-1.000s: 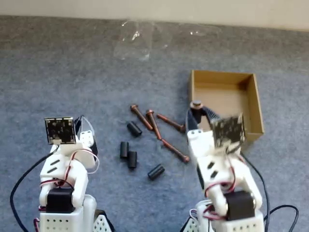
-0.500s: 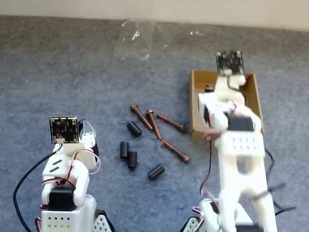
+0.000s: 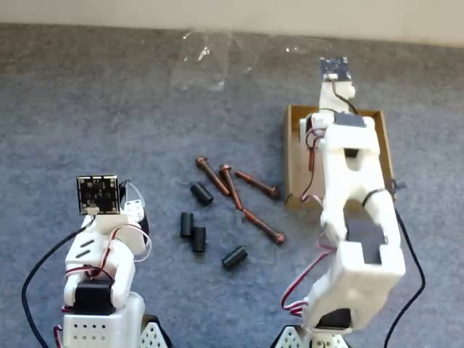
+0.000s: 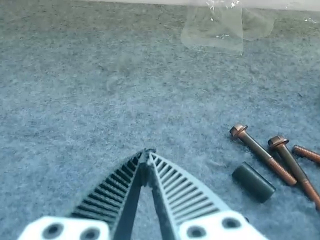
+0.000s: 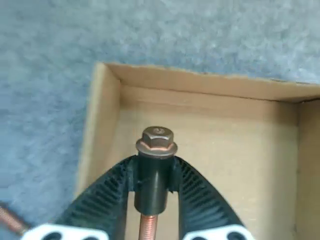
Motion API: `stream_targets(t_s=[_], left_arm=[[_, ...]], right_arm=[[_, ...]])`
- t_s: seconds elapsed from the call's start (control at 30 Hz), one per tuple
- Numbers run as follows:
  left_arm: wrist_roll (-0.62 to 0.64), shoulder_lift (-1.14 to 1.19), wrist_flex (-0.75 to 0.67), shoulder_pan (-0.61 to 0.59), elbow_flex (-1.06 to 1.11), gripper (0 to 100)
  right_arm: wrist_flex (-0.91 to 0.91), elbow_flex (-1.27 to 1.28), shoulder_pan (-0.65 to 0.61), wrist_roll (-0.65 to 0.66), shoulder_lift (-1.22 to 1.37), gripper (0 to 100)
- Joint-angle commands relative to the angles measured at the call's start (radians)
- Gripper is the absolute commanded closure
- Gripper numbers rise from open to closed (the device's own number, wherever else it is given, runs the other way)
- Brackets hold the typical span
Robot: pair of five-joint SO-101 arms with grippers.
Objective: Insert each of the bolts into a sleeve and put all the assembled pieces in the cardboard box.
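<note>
The right gripper (image 5: 155,167), clamped on the sleeved bolt (image 5: 157,141) above the cardboard box (image 5: 104,125), should drop low between its walls before letting go; the left gripper (image 4: 148,155) sits closed, empty

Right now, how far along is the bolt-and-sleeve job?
Done: one copper-coloured bolt sits inside a black cylindrical sleeve. In hand: the right end effector grips that piece above the brown cardboard box, not yet released. Left: four loose bolts and four black sleeves on the grey carpet; left end effector shut, empty.
</note>
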Motion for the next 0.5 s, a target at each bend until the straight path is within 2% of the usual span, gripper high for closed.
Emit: stream_targets(t_s=[0.0,0.3,0.47], left_arm=[[-0.009,-0.001,0.003,-0.015,-0.015,99],[-0.009,-0.001,0.003,-0.015,-0.016,99],[-0.011,-0.001,0.003,-0.015,-0.015,99]], right_arm=[[-0.002,-0.099,0.01,0.011,0.038,99.1],[-0.002,-0.099,-0.004,0.014,0.077,98.1],[0.039,-0.101,-0.033,0.014,0.073,87.2]])
